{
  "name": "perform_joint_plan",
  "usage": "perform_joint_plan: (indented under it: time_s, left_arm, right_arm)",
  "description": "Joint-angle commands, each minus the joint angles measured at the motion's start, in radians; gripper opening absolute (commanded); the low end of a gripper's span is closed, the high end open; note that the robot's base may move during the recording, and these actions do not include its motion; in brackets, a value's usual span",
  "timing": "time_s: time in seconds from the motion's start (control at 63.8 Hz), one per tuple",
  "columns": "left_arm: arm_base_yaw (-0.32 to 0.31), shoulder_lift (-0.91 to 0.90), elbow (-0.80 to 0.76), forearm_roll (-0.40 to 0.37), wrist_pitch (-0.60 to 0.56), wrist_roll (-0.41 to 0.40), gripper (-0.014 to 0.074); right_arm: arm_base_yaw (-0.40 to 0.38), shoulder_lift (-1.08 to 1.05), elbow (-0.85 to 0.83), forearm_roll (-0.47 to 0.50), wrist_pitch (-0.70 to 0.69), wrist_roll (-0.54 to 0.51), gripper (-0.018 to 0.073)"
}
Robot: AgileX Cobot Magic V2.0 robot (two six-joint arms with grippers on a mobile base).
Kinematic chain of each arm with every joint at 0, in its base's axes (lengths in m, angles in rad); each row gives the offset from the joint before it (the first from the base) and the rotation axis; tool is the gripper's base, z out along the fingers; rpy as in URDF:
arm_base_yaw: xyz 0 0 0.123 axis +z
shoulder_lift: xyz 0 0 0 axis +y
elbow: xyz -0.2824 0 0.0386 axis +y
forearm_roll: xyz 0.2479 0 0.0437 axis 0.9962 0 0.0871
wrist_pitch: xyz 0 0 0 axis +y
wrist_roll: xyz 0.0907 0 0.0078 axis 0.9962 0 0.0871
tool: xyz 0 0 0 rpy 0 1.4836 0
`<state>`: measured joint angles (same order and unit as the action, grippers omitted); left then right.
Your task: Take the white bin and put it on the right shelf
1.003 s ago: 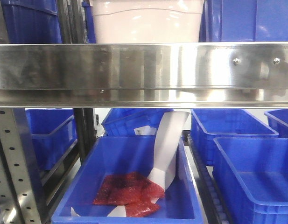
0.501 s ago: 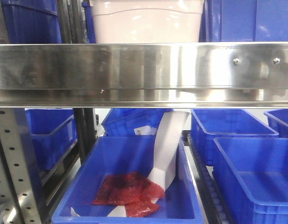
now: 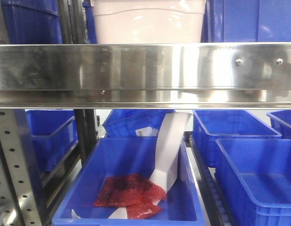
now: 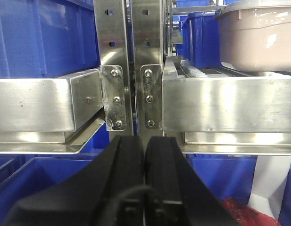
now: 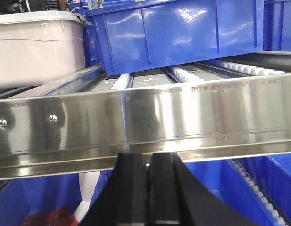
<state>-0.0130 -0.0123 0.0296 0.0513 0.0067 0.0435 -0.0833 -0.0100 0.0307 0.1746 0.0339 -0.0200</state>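
The white bin [image 3: 147, 21], a pale pinkish tub with a curved ridge, stands on the shiny steel shelf behind its broad front rail [image 3: 145, 70]. It shows at the upper right in the left wrist view [image 4: 258, 35] and at the upper left in the right wrist view [image 5: 34, 44]. My left gripper [image 4: 144, 141] is shut and empty, below the rail in front of the uprights [image 4: 131, 61]. My right gripper [image 5: 147, 160] is shut and empty, just under the rail [image 5: 150, 122]. Neither gripper shows in the front view.
Blue crates stand beside the bin on the shelf [image 3: 251, 21] [image 3: 29, 21]. Below, a blue crate [image 3: 136, 188] holds red bags and a white paper strip. More blue crates sit at the right [image 3: 256, 179]. A perforated upright [image 3: 15, 165] stands at the left.
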Motion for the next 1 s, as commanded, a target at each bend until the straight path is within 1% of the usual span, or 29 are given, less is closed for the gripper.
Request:
perform_joint_plan:
  time_s: [0.0, 0.987]
  left_arm:
    - [-0.007, -0.011, 0.022, 0.0, -0.096, -0.008, -0.0116]
    - [-0.007, -0.011, 0.022, 0.0, -0.096, -0.008, -0.0116]
  right_arm:
    - [-0.002, -0.008, -0.006, -0.003, -0.095, -0.002, 0.0062]
    - [-0.002, -0.008, -0.006, -0.003, -0.095, -0.002, 0.0062]
